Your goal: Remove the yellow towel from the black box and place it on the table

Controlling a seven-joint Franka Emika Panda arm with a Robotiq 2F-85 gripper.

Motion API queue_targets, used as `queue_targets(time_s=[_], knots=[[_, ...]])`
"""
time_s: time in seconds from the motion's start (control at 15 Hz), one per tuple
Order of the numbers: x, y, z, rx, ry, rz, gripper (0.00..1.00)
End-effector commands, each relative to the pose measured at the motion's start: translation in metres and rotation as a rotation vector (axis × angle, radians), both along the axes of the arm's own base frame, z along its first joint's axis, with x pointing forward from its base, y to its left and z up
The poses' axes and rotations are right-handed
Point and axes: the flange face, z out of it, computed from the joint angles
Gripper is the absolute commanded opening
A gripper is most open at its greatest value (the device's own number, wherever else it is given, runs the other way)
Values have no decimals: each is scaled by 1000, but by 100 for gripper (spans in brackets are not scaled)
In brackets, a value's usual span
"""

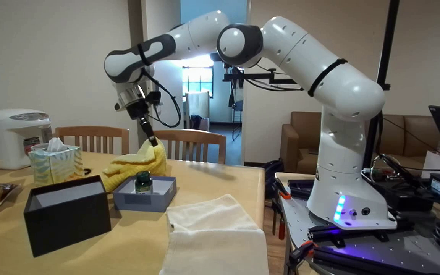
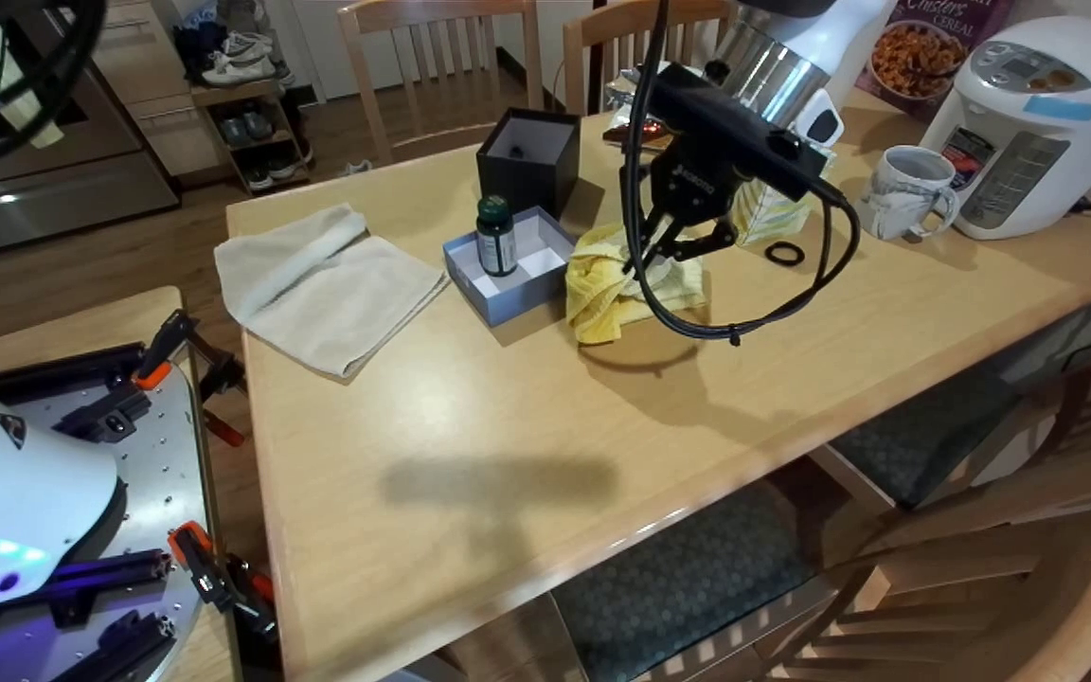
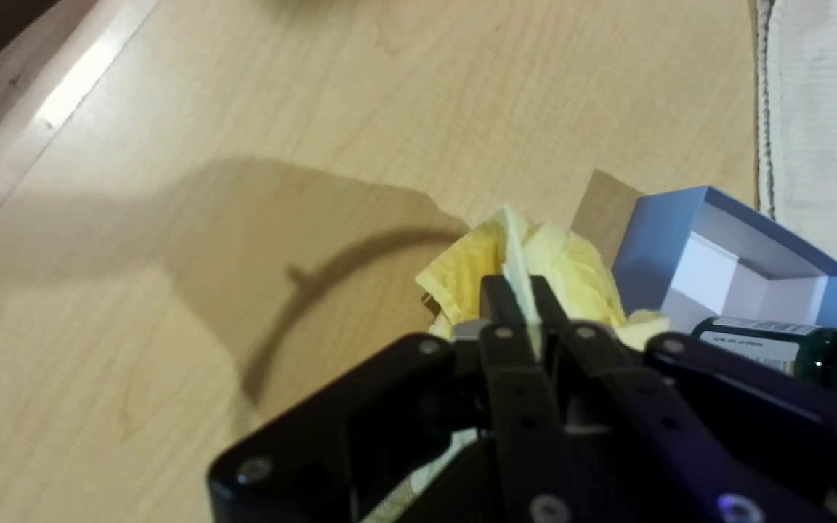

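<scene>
A thin pinch — it could slip
Mid-frame in the wrist view, the claw [image 3: 522, 294], nearly closed, clamps one fold of yellow towel [image 3: 584, 272] outside the black box [image 1: 69, 219] — dragging it rightward could catch the blue tray [image 3: 654, 243], toppling the bottle [image 3: 800, 354].

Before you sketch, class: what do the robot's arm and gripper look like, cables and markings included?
The arm is glossy white and rounded, with dark grey panels and black straps. It ends in a silver collar, black cables loop nearby, and the base has a blue light strip. The gripper is black, with pale lettering and screw heads.
</scene>
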Motion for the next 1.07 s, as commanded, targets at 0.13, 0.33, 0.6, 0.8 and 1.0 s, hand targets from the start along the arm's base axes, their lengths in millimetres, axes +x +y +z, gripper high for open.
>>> queue_targets(time_s=[0.13, 0.33, 0.6, 0.8, 1.0], knots=[[23, 72, -23, -17, 43, 154, 5], [29, 93, -43, -6, 41, 184, 5], [38, 92, -49, -12, -28, 157, 5], [46, 85, -43, -20, -115, 127, 5], [55, 79, -37, -31, -202, 121, 5]])
